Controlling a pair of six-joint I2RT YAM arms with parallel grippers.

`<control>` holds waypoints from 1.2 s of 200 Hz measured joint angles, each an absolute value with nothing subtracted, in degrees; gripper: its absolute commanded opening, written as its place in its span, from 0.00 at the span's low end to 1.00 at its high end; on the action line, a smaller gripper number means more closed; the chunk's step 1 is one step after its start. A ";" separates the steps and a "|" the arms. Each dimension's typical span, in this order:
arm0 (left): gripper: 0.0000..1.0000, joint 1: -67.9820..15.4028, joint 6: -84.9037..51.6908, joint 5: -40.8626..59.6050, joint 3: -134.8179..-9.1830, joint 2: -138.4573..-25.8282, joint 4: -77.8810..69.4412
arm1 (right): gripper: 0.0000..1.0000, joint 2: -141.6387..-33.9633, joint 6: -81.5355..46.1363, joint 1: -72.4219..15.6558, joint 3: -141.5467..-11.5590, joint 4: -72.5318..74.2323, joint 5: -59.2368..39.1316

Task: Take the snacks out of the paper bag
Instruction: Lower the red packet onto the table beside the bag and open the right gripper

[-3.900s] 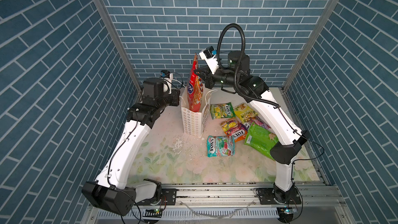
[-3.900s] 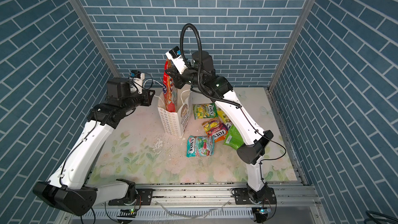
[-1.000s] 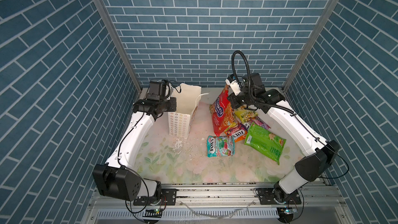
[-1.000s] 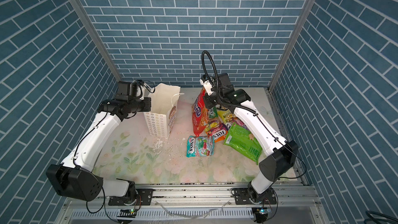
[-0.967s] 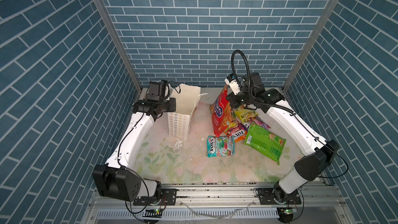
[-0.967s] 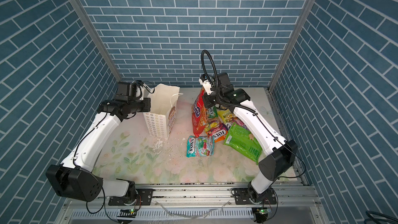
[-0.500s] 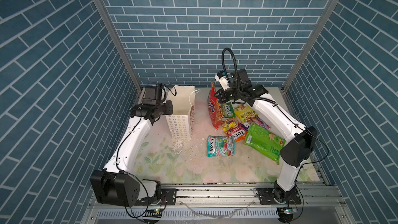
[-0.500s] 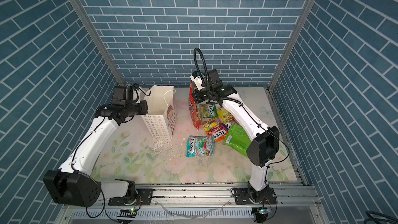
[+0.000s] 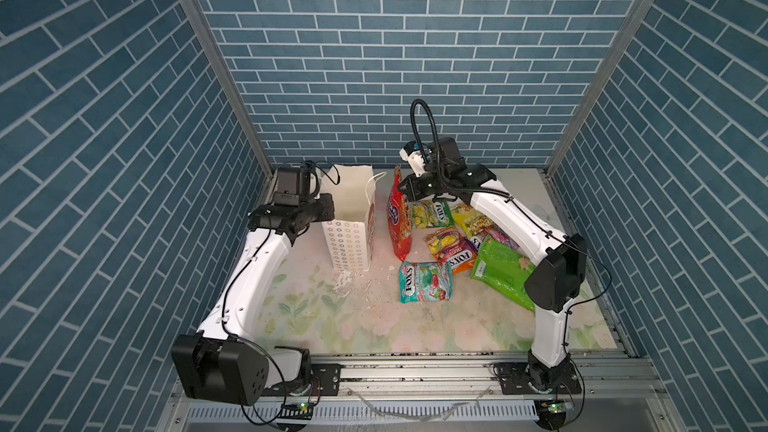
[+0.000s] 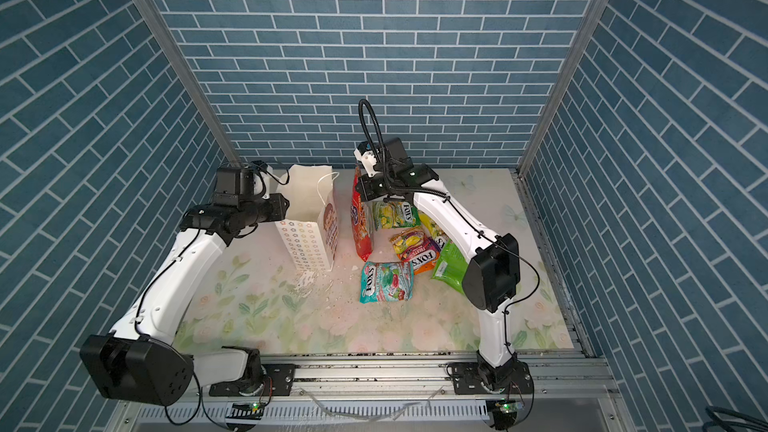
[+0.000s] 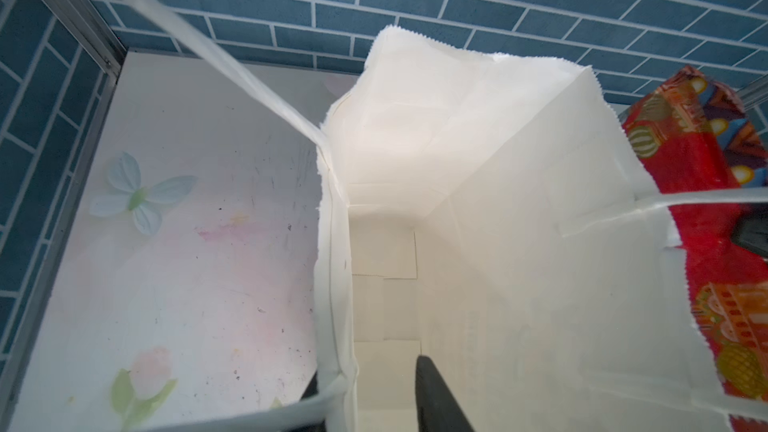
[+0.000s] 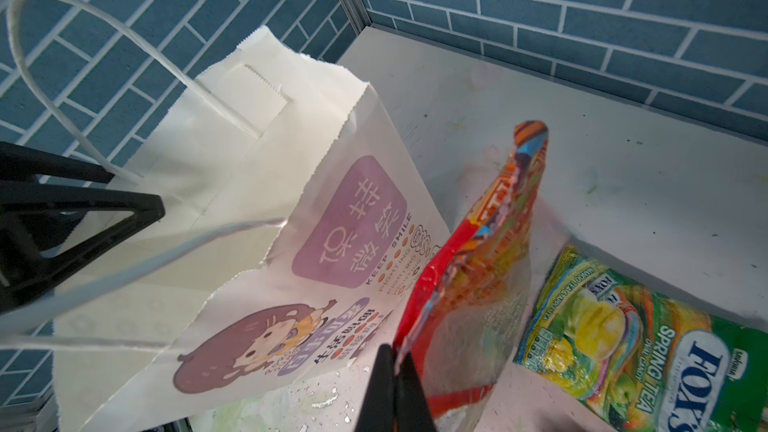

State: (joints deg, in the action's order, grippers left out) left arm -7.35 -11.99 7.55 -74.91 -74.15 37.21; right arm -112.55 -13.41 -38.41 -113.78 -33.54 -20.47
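The white paper bag (image 9: 351, 218) stands upright at the back left, and the left wrist view shows its inside (image 11: 498, 243) holding nothing. My left gripper (image 11: 370, 401) is open astride the bag's left rim, one finger inside and one outside. My right gripper (image 12: 392, 388) is shut on the edge of the large red packet (image 9: 398, 218), which it holds upright just right of the bag. The other snacks lie on the mat to the right: a teal packet (image 9: 426, 282), a green-yellow one (image 9: 430, 214), a yellow one (image 9: 471, 220), an orange one (image 9: 453, 249) and a large green one (image 9: 503, 272).
Small white scraps (image 9: 345, 280) lie on the floral mat in front of the bag. Blue brick walls close in the back and both sides. A metal rail (image 9: 415, 371) runs along the front edge.
My left gripper's jaws have opened on the bag's rim, and the bag is still upright. My right gripper has carried the red packet right and down, away from the bag.
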 measured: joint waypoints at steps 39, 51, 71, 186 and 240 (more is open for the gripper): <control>0.45 -7.35 -12.16 8.69 -74.89 -72.90 36.16 | 0.00 -113.71 -14.83 -38.89 -113.78 -33.15 -20.14; 0.46 -7.35 -12.21 9.15 -74.89 -72.66 35.99 | 0.00 -113.73 -15.38 -38.94 -113.78 -32.58 -20.14; 0.46 -7.35 -12.23 9.85 -74.89 -72.58 35.57 | 0.00 -113.73 -17.21 -39.09 -113.60 -30.79 -20.49; 0.47 -7.35 -12.25 11.88 -74.91 -71.00 34.81 | 0.00 -113.01 -25.71 -39.51 -100.92 -17.06 -22.50; 0.48 -7.29 -12.23 11.86 -75.13 -69.71 34.92 | 0.03 -110.65 -24.01 -39.07 -99.50 -21.65 -16.45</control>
State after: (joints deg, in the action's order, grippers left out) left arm -7.29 -12.23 11.86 -75.13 -69.71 34.92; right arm -110.65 -24.01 -39.07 -99.50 -21.65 -16.45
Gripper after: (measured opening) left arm 0.478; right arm 0.041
